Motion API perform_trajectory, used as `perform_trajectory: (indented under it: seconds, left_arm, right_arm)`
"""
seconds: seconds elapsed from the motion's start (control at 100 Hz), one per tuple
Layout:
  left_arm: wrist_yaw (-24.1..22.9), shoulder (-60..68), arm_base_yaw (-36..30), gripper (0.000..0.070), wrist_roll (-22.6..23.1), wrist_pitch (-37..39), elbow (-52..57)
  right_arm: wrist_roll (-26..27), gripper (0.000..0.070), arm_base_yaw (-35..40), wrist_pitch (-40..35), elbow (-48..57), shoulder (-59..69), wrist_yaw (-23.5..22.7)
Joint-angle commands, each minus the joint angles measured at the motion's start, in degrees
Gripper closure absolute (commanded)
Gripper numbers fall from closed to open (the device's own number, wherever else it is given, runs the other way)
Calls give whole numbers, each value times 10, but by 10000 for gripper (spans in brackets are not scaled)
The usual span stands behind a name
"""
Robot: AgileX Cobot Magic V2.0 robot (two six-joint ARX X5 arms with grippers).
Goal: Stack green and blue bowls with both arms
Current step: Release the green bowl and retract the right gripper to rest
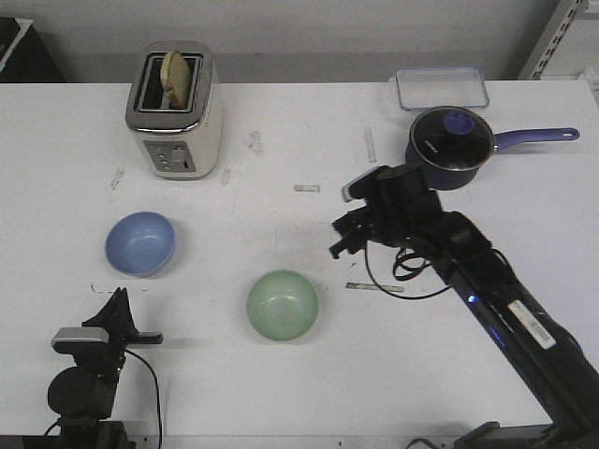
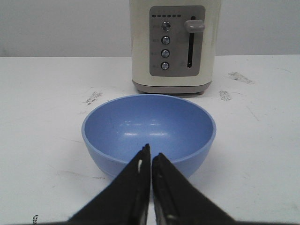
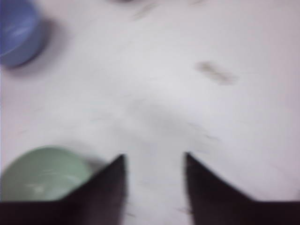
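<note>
The blue bowl sits upright on the white table at the left. The green bowl sits upright nearer the front centre. My left gripper is low at the front left, just short of the blue bowl. In the left wrist view its jaws are shut and empty, with their tips in front of the near rim of the blue bowl. My right gripper hovers to the right of and beyond the green bowl. In the blurred right wrist view it is open and empty, with the green bowl beside one finger and the blue bowl far off.
A cream toaster with a slice of bread stands behind the blue bowl, and also shows in the left wrist view. A dark blue lidded saucepan and a clear container stand at the back right. A black cable loops under the right arm.
</note>
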Motion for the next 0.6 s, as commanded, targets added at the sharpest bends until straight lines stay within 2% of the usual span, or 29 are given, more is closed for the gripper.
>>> perform_trajectory:
  seconds: [0.0, 0.15, 0.35, 0.46, 0.59]
  left_arm:
    - [1, 0, 0, 699, -1, 7, -12]
    - [1, 0, 0, 699, -1, 11, -12]
    - [1, 0, 0, 699, -2, 16, -12]
    - [1, 0, 0, 699, -5, 2, -12]
    - [1, 0, 0, 699, -26, 1, -12]
  right_arm:
    - [-4, 700, -30, -14, 8, -19, 22]
    - [-5, 700, -119, -16, -36, -101, 65]
    - [-4, 700, -218, 43, -195, -253, 75]
    - [1, 700, -246, 77, -298, -347, 82]
    - [11, 700, -249, 96, -396, -452, 120]
